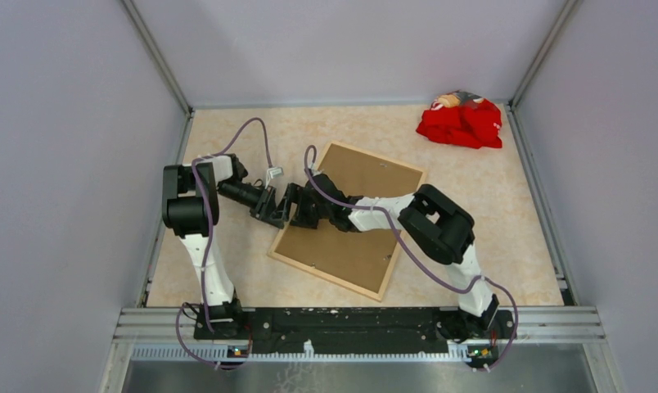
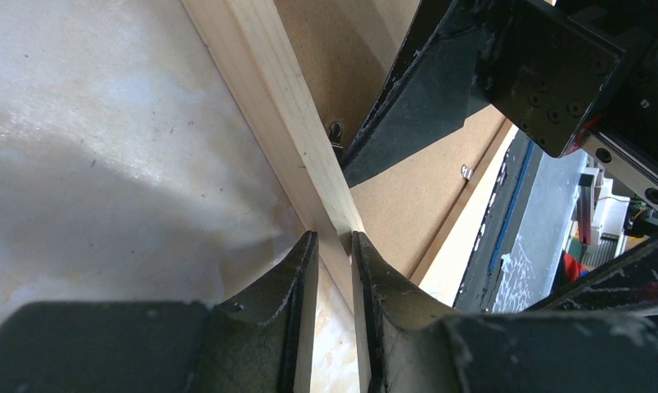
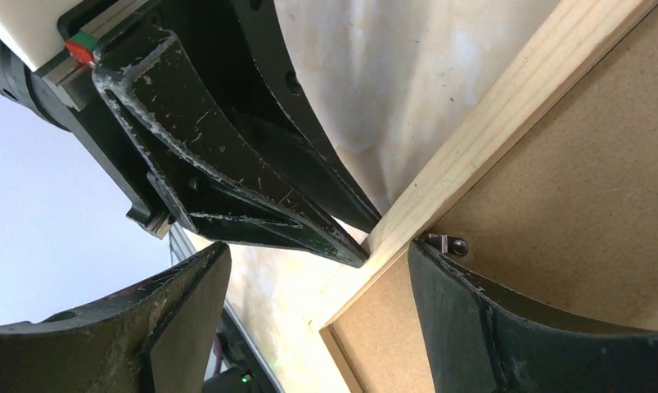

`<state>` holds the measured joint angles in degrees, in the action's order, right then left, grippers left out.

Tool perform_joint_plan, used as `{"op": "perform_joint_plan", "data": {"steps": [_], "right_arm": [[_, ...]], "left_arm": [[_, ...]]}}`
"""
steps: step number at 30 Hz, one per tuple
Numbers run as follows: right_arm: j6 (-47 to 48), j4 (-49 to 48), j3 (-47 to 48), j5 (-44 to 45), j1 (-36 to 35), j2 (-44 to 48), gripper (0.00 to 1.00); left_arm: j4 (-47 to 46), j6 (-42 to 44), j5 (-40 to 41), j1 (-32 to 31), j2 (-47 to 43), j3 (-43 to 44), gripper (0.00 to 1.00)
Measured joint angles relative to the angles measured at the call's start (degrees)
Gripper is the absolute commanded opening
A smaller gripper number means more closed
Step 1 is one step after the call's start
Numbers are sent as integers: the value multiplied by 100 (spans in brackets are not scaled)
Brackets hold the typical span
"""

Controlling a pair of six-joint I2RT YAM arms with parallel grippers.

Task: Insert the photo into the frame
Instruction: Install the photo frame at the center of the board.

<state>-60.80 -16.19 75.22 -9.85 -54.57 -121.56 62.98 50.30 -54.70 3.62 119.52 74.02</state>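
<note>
The frame lies face down in the middle of the table, its thin light wood rim around a brown backing board. The photo is out of view. My left gripper is at the frame's left side. In the left wrist view it is shut on the wooden rail, one finger on each side. My right gripper stands open astride the same rail, one finger over the board beside a small metal clip, the other over the table. The left fingers are close in front of it.
A crumpled red cloth lies at the back right corner. Grey walls close in the table on the left, back and right. Small clips sit along the board's edge. The two grippers nearly touch at the frame's left side.
</note>
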Motion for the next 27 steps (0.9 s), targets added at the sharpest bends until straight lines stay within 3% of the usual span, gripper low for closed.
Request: {"op": "perform_joint_plan", "data": {"steps": [10,27], "right_arm": [[269,129,-588,173,26,647,83],[94,39,-273,103,-20,254,83]], "left_arm": [[2,0,-2,0,0,0,27],[9,44,-13,0,0,0,27]]}}
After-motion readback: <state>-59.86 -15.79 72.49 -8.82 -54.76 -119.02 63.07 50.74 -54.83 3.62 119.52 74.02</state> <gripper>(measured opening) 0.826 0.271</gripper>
